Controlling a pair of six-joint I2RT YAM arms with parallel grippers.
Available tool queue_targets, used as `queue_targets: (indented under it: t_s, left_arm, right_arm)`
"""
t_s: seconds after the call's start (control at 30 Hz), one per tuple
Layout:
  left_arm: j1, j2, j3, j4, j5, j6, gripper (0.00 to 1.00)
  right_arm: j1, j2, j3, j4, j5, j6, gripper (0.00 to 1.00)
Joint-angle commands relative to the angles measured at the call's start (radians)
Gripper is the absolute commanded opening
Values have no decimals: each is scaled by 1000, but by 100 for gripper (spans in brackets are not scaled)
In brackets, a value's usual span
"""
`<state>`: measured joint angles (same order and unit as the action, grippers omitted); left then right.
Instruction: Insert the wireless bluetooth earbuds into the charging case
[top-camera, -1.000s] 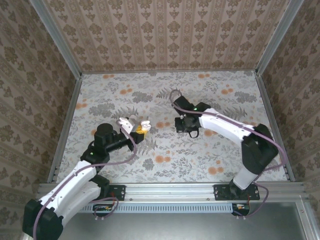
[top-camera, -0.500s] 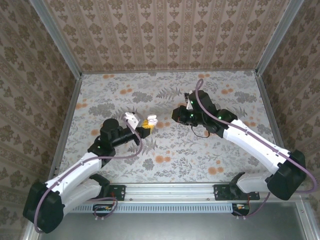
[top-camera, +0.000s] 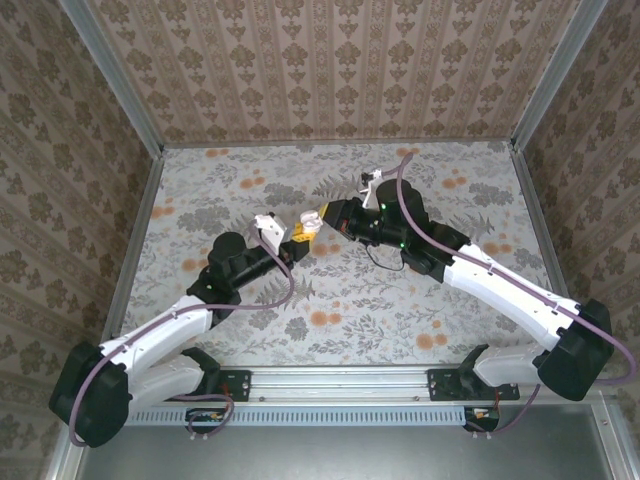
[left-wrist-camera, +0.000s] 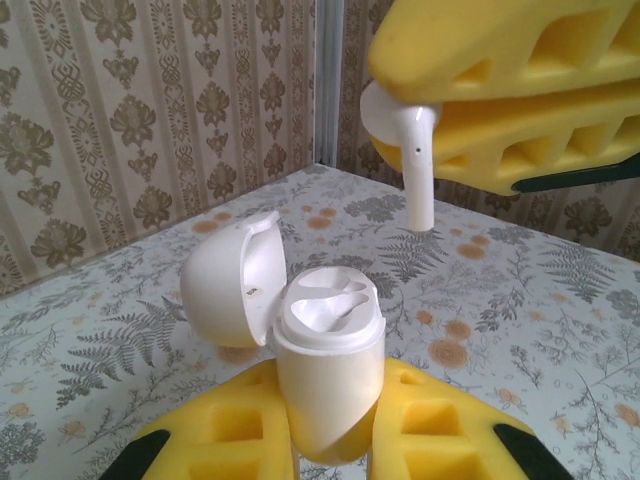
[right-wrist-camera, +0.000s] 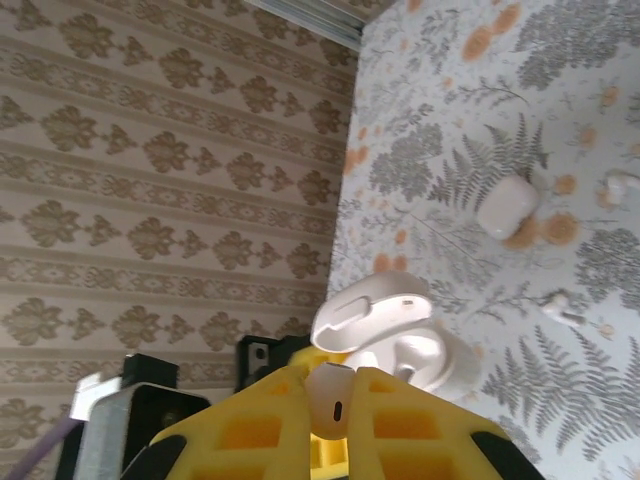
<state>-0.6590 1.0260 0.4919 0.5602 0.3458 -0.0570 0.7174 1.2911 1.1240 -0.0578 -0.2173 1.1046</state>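
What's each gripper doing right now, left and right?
Left gripper: closed, holding the open glossy white rounded plastic charging case.
Right gripper: closed, holding one small glossy white plastic stemmed earbud.

We see one white glossy earbud (left-wrist-camera: 420, 170), stem pointing down, pinched in the right gripper (left-wrist-camera: 410, 100) just above the charging case (left-wrist-camera: 328, 345), not touching it. Case is white, upright in the left gripper (left-wrist-camera: 335, 405), lid swung open. Second earbud (right-wrist-camera: 560, 308) lies on the table (right-wrist-camera: 480, 120).
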Motion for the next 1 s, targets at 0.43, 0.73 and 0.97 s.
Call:
queue_targets:
  t_s: [0.43,0.73,0.97]
  left_arm:
    - [-14,31,10,171,-60,-58,0]
    - [-19,36,13,182,-56,-62,0]
    - [-20,39,12,183,-54,-60,0]
  right_arm:
    - [30,26,-31,199,48,157,11]
    - [44,18,-52,182,101,151,11]
    - [45,20,-57,209,126,169,11]
